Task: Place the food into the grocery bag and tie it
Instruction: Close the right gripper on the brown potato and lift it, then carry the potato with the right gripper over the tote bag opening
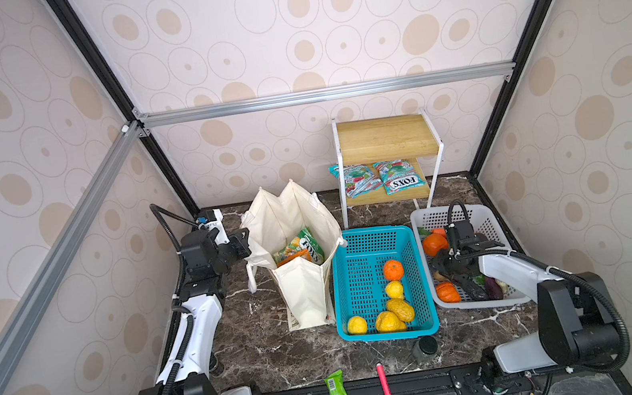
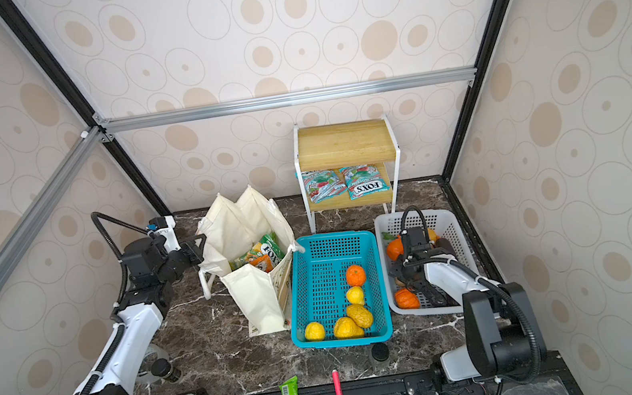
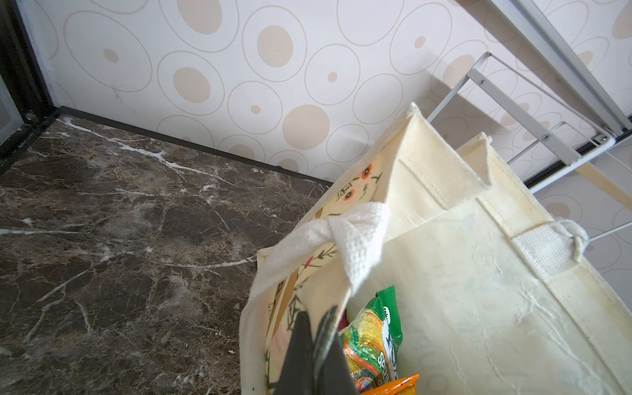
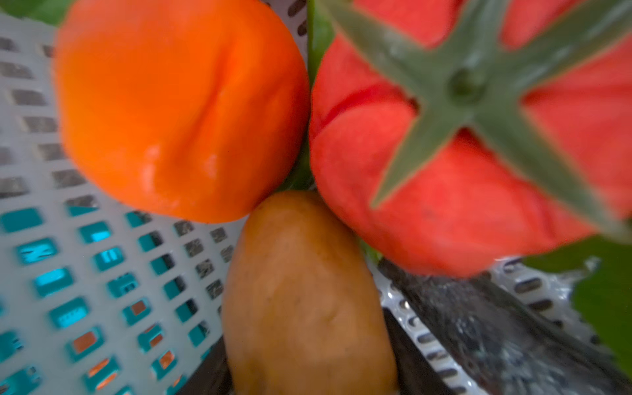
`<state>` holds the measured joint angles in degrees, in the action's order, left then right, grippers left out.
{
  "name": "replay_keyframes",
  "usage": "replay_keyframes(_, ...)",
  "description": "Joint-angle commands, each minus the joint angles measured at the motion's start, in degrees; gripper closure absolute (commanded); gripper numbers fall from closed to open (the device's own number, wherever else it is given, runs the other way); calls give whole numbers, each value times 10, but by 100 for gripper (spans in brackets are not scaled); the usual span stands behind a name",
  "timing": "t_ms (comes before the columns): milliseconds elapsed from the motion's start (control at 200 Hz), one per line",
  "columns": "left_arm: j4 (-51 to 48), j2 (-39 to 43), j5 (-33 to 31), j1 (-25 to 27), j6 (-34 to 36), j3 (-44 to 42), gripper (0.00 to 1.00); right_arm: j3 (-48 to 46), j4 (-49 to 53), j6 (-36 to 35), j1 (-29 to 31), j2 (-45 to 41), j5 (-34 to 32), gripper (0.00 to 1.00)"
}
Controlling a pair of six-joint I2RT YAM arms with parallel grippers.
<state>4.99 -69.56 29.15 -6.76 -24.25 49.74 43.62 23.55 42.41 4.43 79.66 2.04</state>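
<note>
My cream canvas bag, upright, mouth open, left of centre in a top view, green packet and orange packet inside, purple eggplant lying lower right in white basket

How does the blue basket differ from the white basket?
The blue basket holds only orange and yellow fruit; the white basket holds a mix, with orange and dark purple pieces. The right tool reaches into the white basket; no tool is in the blue basket. Both are perforated plastic tubs on the marble table.
</note>
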Motion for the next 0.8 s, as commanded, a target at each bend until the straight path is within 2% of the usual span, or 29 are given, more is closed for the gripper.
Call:
replay_keyframes(0, 4, 2, 20, -1, -5, 2, 100, 8, 30, 2, 0, -31, 8, 51)
replay_keyframes(330, 6, 2, 21, -2, -6, 1, 100, 56, 92, -13, 1, -85, -2, 51)
replay_keyframes(545, 6, 1, 22, -2, -7, 1, 100, 88, 98, -18, 1, -110, 30, 52)
replay_keyframes(795, 5, 2, 24, -1, -7, 2, 100, 159, 114, -18, 40, -115, 26, 52)
